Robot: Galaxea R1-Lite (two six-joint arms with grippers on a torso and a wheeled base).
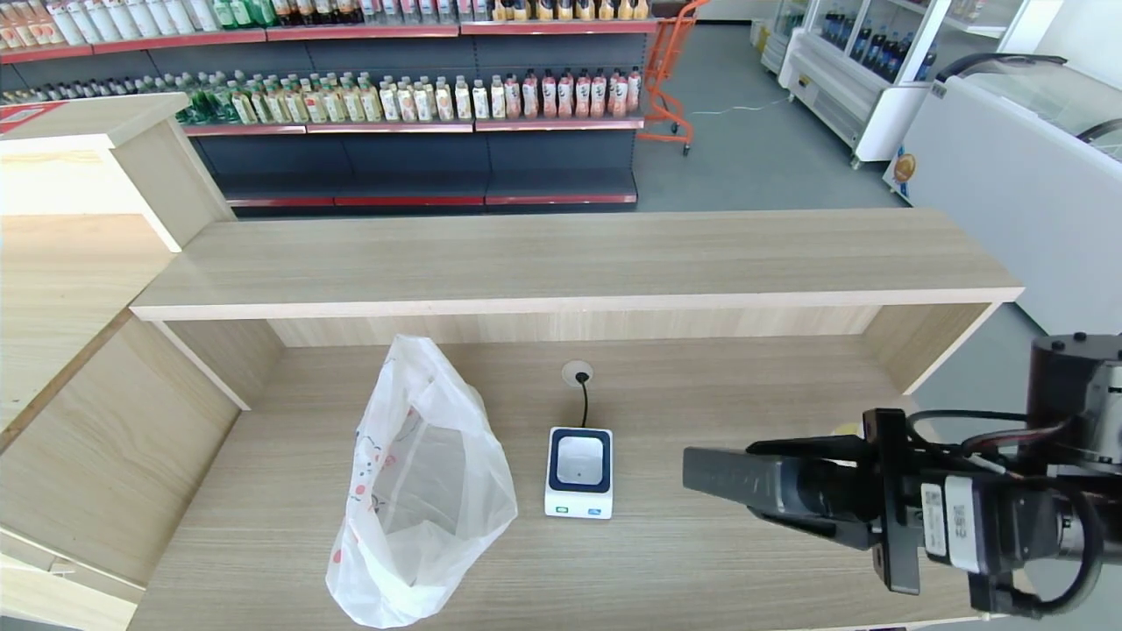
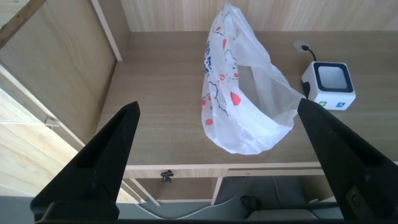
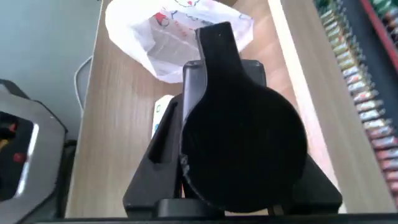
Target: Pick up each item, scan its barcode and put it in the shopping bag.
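A white plastic shopping bag [image 1: 421,499] stands open on the wooden counter [image 1: 701,394], left of centre. To its right sits the white barcode scanner [image 1: 578,471], window facing up. My right gripper [image 1: 758,484] hangs over the counter's right side, level with the scanner, shut on a dark item [image 1: 736,480] whose end points towards the scanner. In the right wrist view this item [image 3: 242,143] covers most of the scanner [image 3: 163,112]. My left gripper [image 2: 217,106] is open and holds nothing, off the counter's near edge, in front of the bag [image 2: 242,106].
A raised wooden ledge [image 1: 570,263] runs along the back of the counter, with side walls at both ends. The scanner's cable runs to a port [image 1: 577,372] behind it. Store shelves of bottles [image 1: 412,96] and a freezer [image 1: 1008,158] stand beyond.
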